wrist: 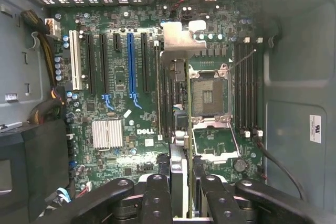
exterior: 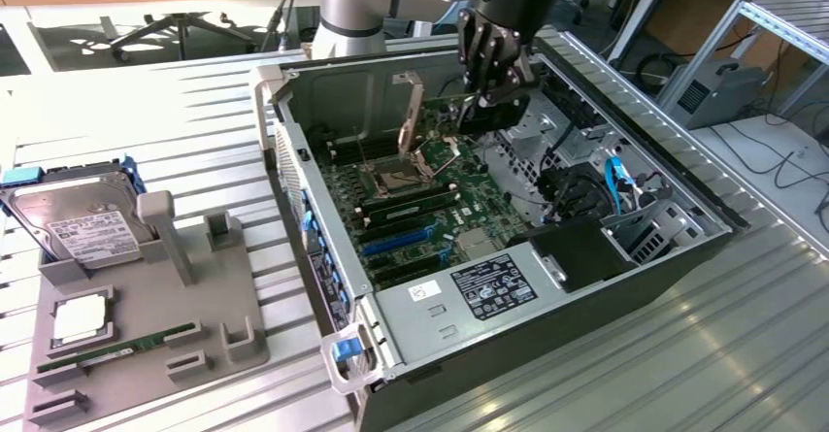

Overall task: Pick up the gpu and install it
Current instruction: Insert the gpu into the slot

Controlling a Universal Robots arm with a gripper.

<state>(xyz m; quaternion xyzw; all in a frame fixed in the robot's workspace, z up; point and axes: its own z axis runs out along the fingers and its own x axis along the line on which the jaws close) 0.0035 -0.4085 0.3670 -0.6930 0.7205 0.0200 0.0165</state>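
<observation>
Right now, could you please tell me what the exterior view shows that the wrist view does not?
Exterior view: the grey parts tray beside the case, holding a hard drive and RAM stick. Wrist view: the DELL lettering on the board. Both: the open case, the motherboard, and the gripper shut on the gpu.

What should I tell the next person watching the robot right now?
Pincer: shut on the thin dark gpu card with a silver metal bracket, gripped by its edge.
Where: the card hangs inside the open grey computer case, above the green motherboard, beside the long black and blue slots.
Done: card picked up and brought into the case.
Left: it does not look seated in any slot yet.
</observation>
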